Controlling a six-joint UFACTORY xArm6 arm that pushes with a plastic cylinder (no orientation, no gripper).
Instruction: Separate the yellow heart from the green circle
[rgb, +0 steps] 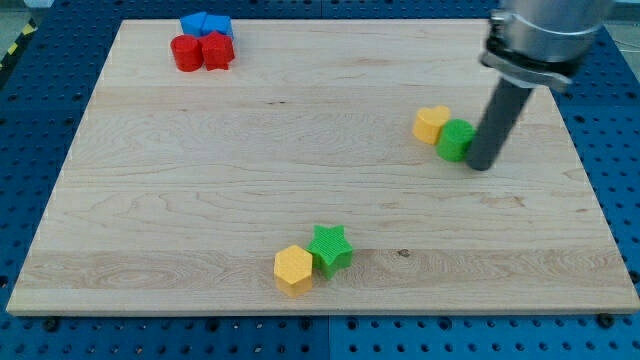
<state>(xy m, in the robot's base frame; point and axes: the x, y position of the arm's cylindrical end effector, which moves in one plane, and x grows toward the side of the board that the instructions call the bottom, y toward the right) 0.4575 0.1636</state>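
Observation:
The yellow heart (431, 123) lies at the view's right middle of the wooden board (250, 200). The green circle (456, 140) touches it on its lower right. My tip (480, 165) is down on the board just to the right of the green circle, touching or almost touching its right side. The dark rod rises from there up to the arm at the view's top right.
A yellow hexagon (293, 267) and a green star (330, 249) touch each other near the view's bottom centre. At the top left, a red circle (186, 53), a red block (216, 50) and two blue blocks (205, 24) are clustered.

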